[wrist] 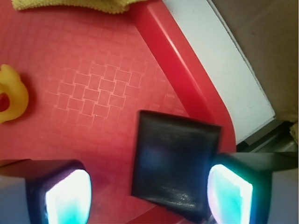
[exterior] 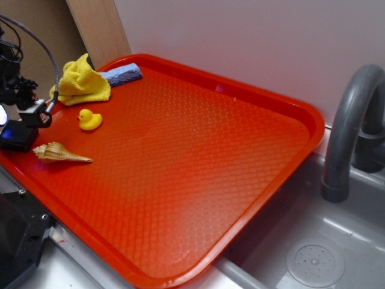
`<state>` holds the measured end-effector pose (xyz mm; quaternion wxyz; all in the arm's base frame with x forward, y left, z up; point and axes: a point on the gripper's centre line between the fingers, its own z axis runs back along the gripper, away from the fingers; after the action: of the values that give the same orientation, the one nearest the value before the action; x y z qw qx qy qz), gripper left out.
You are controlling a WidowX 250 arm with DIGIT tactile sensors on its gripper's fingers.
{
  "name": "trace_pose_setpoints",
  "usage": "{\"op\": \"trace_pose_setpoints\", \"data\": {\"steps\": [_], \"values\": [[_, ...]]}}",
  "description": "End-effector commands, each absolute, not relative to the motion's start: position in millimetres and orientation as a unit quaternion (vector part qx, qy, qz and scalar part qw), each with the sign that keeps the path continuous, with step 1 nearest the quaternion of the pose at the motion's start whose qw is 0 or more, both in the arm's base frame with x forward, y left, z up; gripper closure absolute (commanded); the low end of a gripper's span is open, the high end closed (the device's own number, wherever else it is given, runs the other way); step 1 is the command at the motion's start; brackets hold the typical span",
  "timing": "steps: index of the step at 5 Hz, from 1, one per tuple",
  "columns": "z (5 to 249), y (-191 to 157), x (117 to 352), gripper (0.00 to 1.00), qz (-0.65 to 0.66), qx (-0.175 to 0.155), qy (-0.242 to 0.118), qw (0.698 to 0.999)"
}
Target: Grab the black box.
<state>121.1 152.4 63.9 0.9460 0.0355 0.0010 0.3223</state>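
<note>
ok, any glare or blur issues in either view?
Wrist view: the hand's glowing pads are blown out white-cyan and soft, and the black box between them picks up a bluish sheen. Exterior view: mostly sharp, a pale washed-out patch on the red tray, and the box reflects blue.

Hanging low at the left edge, gripper (wrist: 149,191) pointing down, fingers (wrist: 67,193) spread wide apart, pads glowing.
</note>
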Motion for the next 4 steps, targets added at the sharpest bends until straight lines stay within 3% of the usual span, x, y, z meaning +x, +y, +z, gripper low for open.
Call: {"op": "trace_pose_setpoints", "data": {"steps": [1,4], "values": [[69.2,154.0,117.8,0.00,0.323,0.063,-0.005,0.944],[34.0,164.1,119.0,0.00,0.344,0.092,0.024,0.934]]}}
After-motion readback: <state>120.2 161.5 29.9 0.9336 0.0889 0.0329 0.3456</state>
